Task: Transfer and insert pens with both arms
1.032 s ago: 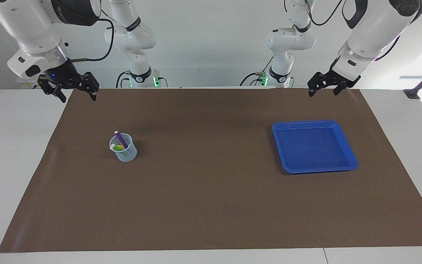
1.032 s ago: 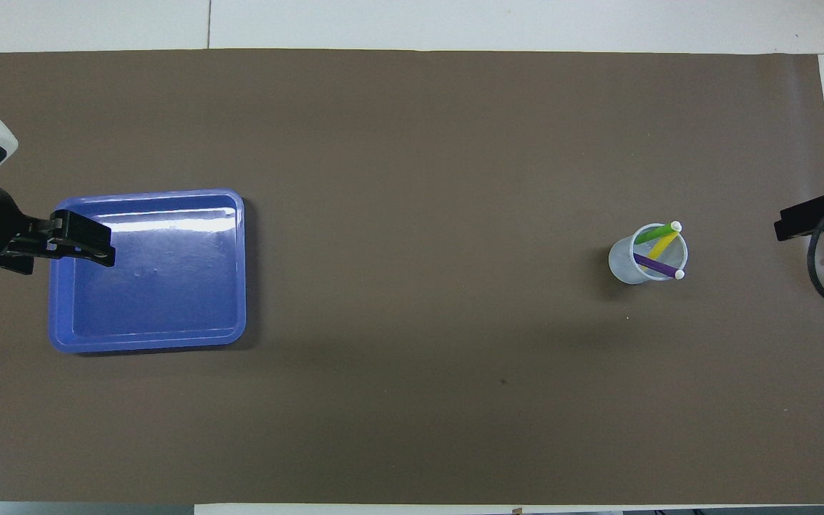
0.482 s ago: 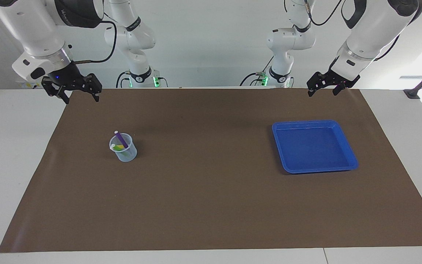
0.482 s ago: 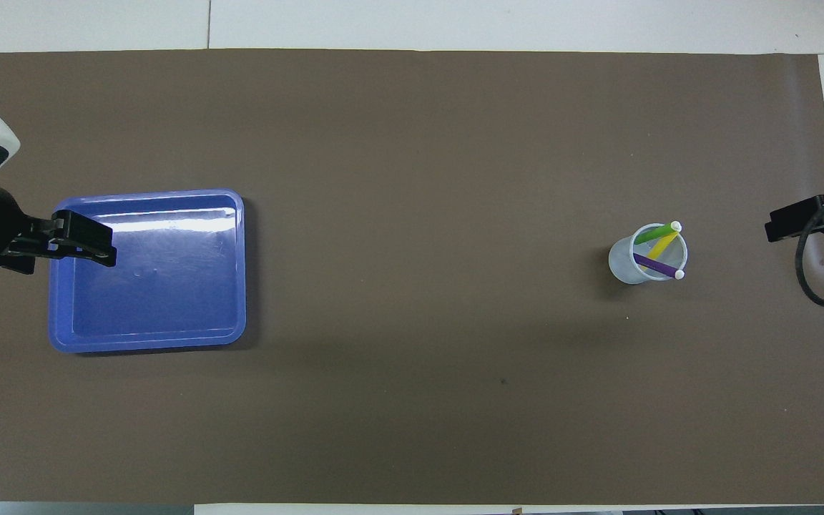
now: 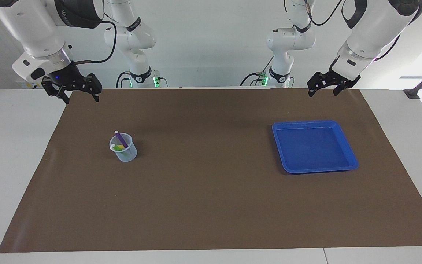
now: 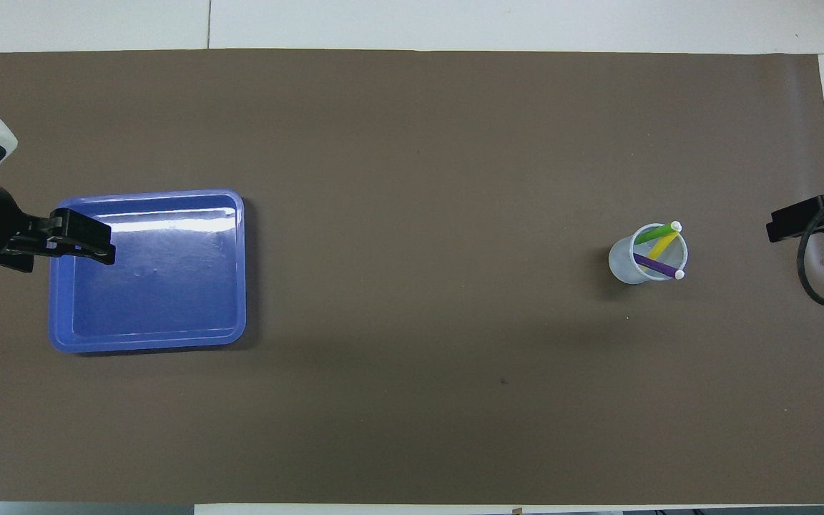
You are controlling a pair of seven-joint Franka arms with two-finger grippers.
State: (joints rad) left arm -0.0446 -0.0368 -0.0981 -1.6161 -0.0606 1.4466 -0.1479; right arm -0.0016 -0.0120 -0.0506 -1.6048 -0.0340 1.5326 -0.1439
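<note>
The pens [image 6: 656, 249] stand together in a clear plastic cup [image 5: 123, 148] on the brown mat [image 5: 211, 205], toward my right arm's end of the bench [image 5: 13, 146]: 3 slim markers, green, purple and yellow, leaning on the rim with pale tips up. My right arm [image 5: 31, 33] comes down bulky and white, bent at the wrist, with a silver ring above the black right claw [image 5: 74, 93]. That claw hangs over the mat's right edge, fingers spread wide, gripping nothing and touching nothing. My left arm [image 5: 368, 33] slopes down the same way toward the other end, and the left claw [image 5: 324, 89] hovers over the mat's left end, also spread and empty. In the overhead view its black fingers overlap the rim of the blue tray [image 6: 233, 272], but the facing view shows the claw well above and clear of it. The tray is glossy plastic, squarish with rounded corners and a raised lip. The mat is matte and smooth.
</note>
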